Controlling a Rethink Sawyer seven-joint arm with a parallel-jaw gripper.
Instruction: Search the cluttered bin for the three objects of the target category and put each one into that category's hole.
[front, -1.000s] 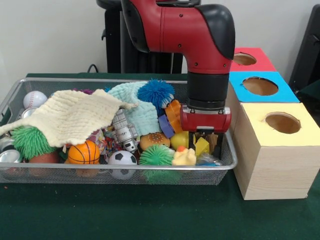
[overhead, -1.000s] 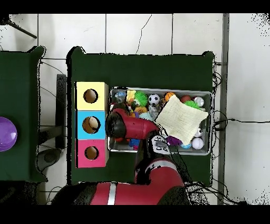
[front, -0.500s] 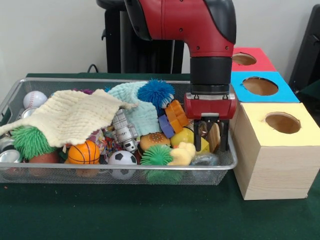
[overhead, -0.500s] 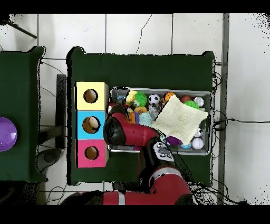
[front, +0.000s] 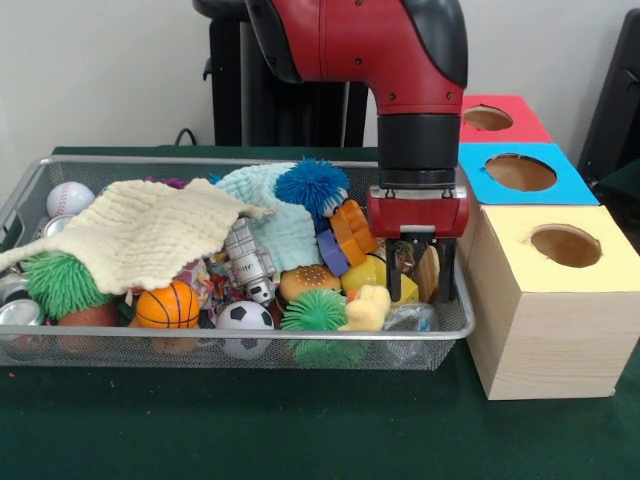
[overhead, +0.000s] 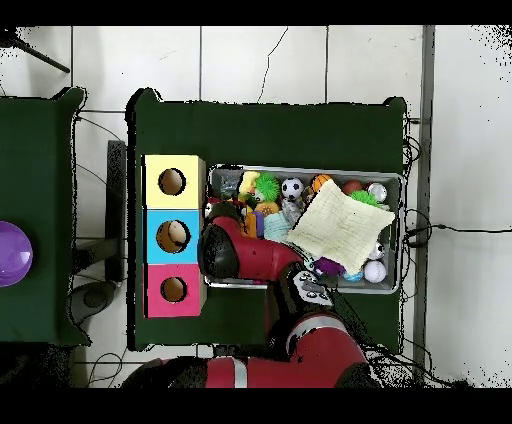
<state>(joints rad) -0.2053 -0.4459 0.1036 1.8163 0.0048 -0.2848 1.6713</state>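
The gripper (front: 425, 285) is hanging at the bin's (front: 60, 345) boxes end, its dark fingers (front: 447, 270) spread apart and pointing down, pinching nothing that I can make out. Between and just behind the tips a tan, wood-like piece (front: 428, 275) is showing, though what it is stays unclear. A yellow ball (front: 372, 275) is sitting at about nine o'clock from the tips, a duck (front: 368, 308) between eight and nine o'clock, a clear wrapper (front: 410, 318) straight below at six. The target category is not evident, so the wanted things cannot be singled out. The yellow box (front: 550, 300) is standing at three o'clock, just beside the bin.
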